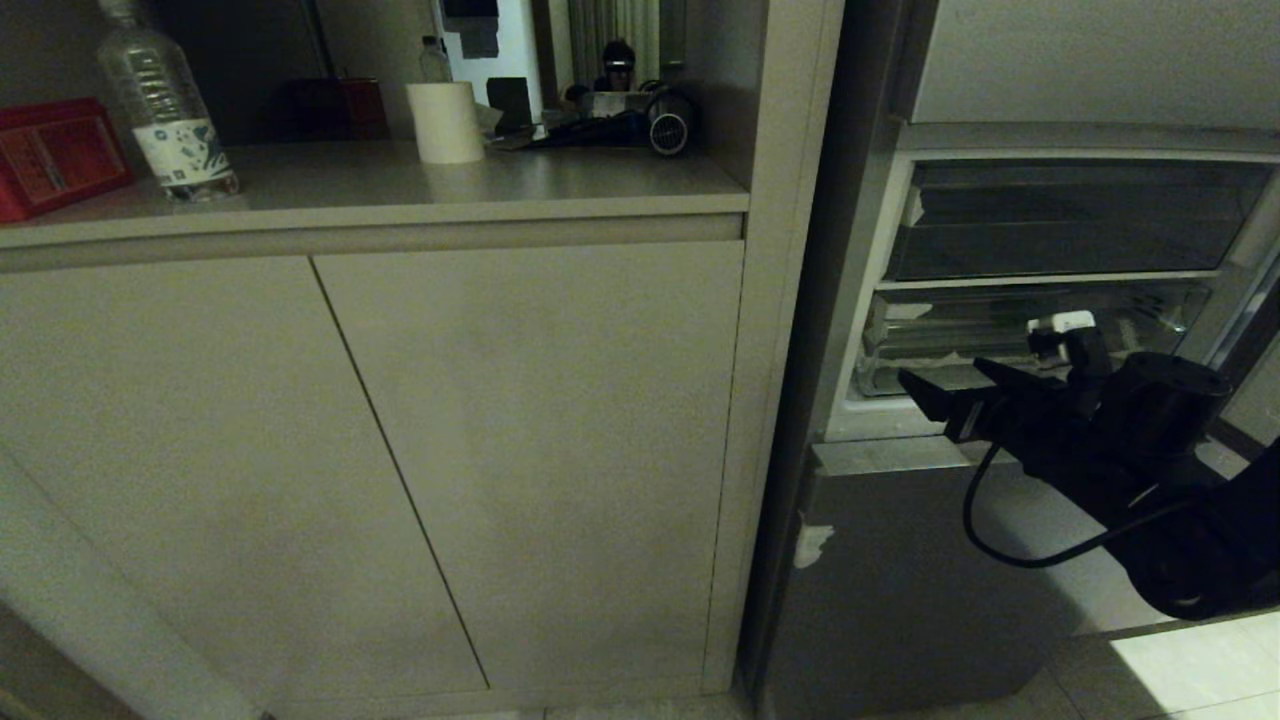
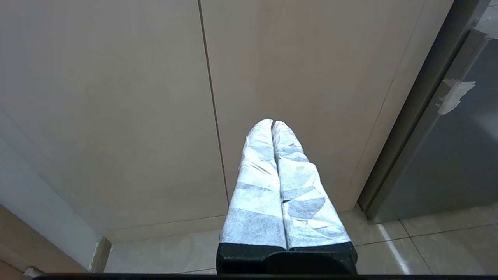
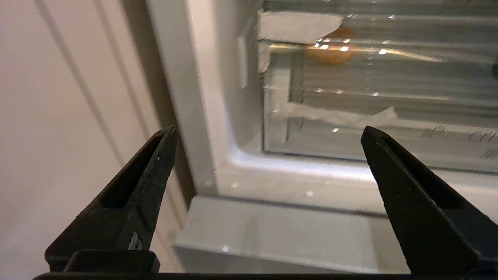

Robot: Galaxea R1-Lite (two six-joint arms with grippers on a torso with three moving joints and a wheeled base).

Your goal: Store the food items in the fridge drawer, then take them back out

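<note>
The fridge drawer (image 1: 1000, 330), clear plastic with white tape scraps, sits pushed into the open fridge, below a darker one. Through its front (image 3: 350, 116) I see one of the food items (image 3: 330, 48), a brownish-orange lump lying inside near the drawer's left end. My right gripper (image 1: 945, 378) hovers just in front of the drawer's lower left corner, its black fingers spread wide and open (image 3: 269, 130) with nothing between them. My left gripper (image 2: 272, 122) is parked low in front of the cabinet doors, with its white-wrapped fingers pressed together, shut and empty.
A darker smoky drawer (image 1: 1070, 220) sits above the clear one. The grey lower fridge front (image 1: 900, 580) carries a tape scrap (image 1: 812, 545). On the counter at left stand a water bottle (image 1: 165, 110), a red box (image 1: 55, 150) and a paper roll (image 1: 445, 120).
</note>
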